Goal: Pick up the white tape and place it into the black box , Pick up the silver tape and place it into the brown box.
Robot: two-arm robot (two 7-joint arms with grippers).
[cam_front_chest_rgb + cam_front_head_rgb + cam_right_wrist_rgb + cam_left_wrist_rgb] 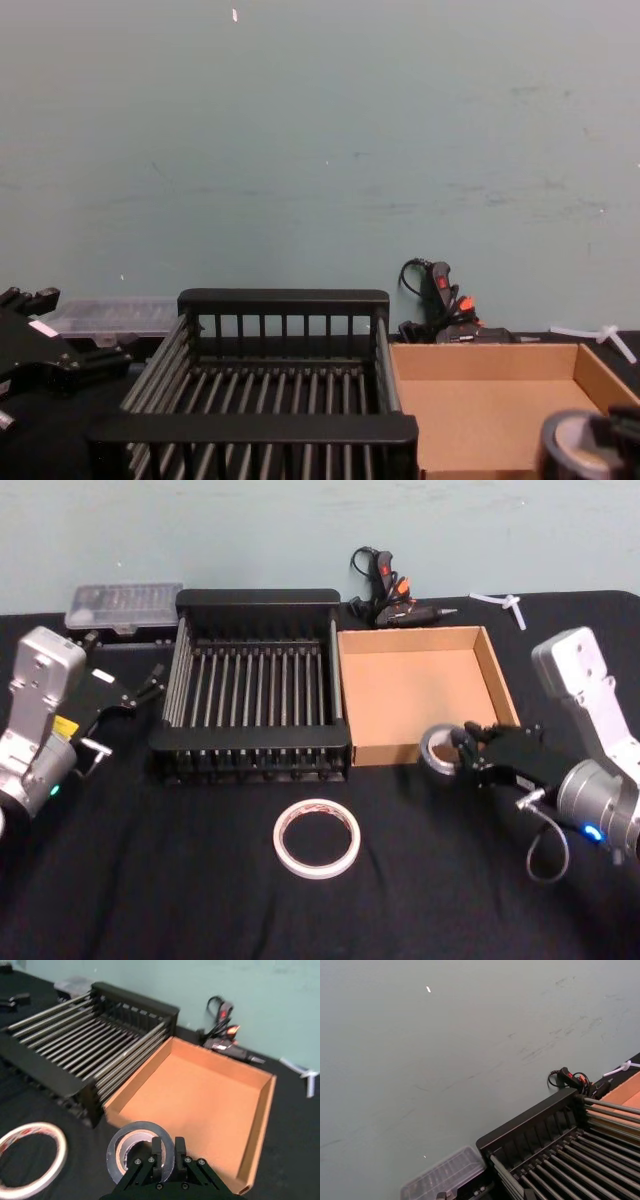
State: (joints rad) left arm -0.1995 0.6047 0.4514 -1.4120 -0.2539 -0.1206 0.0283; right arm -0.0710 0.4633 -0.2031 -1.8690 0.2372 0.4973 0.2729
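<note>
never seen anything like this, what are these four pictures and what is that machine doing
This is a two-armed robot at a black table, seen by four cameras at once: one on its head looking down, one on its chest looking across, and one on each wrist. The right end effector is shut on the silver tape, held near the front edge of the brown box, an empty cardboard tray. The left end effector waits open beside the black box, a slatted crate. The white tape lies flat on the table nearer the robot. Behind the boxes lie a glue gun and a clear plastic case.
</note>
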